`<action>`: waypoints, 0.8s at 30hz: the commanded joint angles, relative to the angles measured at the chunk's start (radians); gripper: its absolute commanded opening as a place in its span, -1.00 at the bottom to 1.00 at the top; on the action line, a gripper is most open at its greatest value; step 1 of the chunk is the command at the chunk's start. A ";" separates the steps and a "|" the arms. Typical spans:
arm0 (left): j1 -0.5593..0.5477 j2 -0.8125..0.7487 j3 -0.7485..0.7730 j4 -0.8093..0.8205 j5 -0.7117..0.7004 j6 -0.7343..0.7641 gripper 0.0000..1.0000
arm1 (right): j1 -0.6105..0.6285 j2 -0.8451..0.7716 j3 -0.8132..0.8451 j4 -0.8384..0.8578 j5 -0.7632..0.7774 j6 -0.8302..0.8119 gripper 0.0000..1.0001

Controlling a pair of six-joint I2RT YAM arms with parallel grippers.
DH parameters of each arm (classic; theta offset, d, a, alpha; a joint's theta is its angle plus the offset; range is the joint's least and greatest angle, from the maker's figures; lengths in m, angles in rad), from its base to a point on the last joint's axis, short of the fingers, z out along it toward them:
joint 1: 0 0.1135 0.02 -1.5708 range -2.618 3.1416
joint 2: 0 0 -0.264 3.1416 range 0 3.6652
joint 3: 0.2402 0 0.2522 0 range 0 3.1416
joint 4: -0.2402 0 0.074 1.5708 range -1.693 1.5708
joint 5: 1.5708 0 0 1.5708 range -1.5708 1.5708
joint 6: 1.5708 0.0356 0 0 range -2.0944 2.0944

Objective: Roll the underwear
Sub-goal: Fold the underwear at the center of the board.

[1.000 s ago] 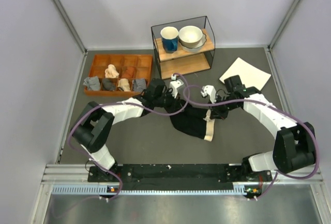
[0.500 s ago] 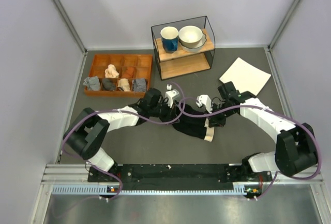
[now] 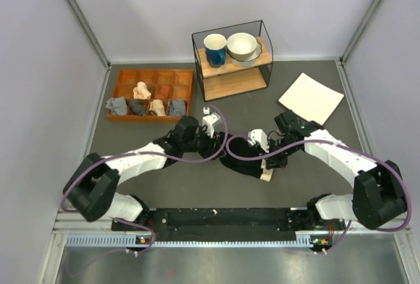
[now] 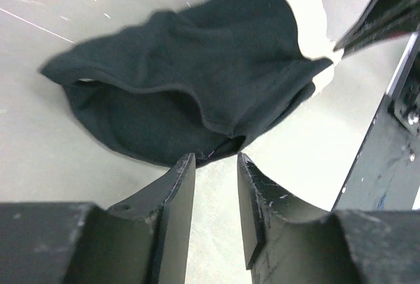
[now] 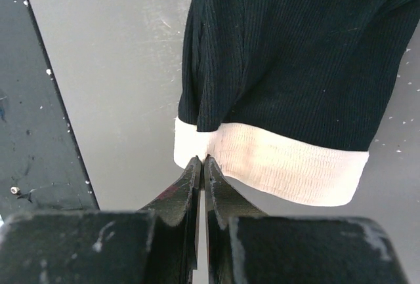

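The underwear (image 3: pixel 244 156) is a black garment with a cream waistband (image 3: pixel 266 174), lying bunched on the grey table between the two arms. My left gripper (image 3: pixel 220 145) is at its left edge. In the left wrist view the jaws (image 4: pixel 215 159) stand apart and empty, with the black fabric (image 4: pixel 197 81) just beyond the tips. My right gripper (image 3: pixel 267 159) is at the waistband end. In the right wrist view it (image 5: pixel 202 161) is shut with its tips pinching the edge of the waistband (image 5: pixel 282 166), below the black fabric (image 5: pixel 289 54).
A wooden tray (image 3: pixel 125 77) holding several small rolled garments sits at the back left. A wire shelf (image 3: pixel 233 61) with a blue mug and bowls stands at the back middle. A white sheet (image 3: pixel 312 97) lies at the back right. The right arm (image 4: pixel 387 133) is close beside the left gripper.
Both grippers have moved towards the near edge and slightly left. The underwear has stayed in nearly the same place and is no more bunched, with the waistband lower in view.
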 commanded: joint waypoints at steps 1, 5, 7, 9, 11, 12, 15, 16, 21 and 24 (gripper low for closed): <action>0.029 -0.153 -0.017 -0.017 -0.144 -0.038 -0.20 | 0.016 -0.081 0.004 -0.024 -0.058 -0.039 -1.00; 0.059 -0.156 0.036 -0.108 -0.136 -0.063 -0.14 | 0.017 -0.130 0.004 -0.033 -0.081 -0.055 -1.00; 0.064 -0.141 0.073 -0.123 -0.138 -0.076 -0.14 | 0.017 -0.137 -0.004 -0.039 -0.083 -0.070 -1.00; 0.067 -0.120 0.114 -0.135 -0.132 -0.080 -0.14 | 0.017 -0.130 -0.009 -0.045 -0.071 -0.082 -1.00; 0.069 -0.101 0.144 -0.140 -0.128 -0.076 -0.13 | 0.017 -0.121 -0.016 -0.056 -0.051 -0.101 -1.00; 0.069 -0.077 0.179 -0.148 -0.121 -0.078 -0.14 | 0.016 -0.121 -0.021 -0.057 -0.045 -0.107 -1.00; 0.069 -0.013 0.246 -0.148 -0.098 -0.070 -0.14 | 0.017 -0.099 -0.035 -0.057 -0.015 -0.119 -1.00; 0.069 0.009 0.262 -0.174 -0.083 -0.063 -0.15 | 0.017 -0.089 -0.041 -0.059 0.003 -0.121 -1.00; 0.069 0.167 0.342 -0.180 -0.032 -0.064 -0.23 | 0.017 -0.033 -0.053 -0.061 0.032 -0.131 -0.98; 0.067 0.241 0.336 -0.165 -0.009 -0.076 -0.33 | 0.017 -0.035 -0.055 -0.076 0.037 -0.135 -0.74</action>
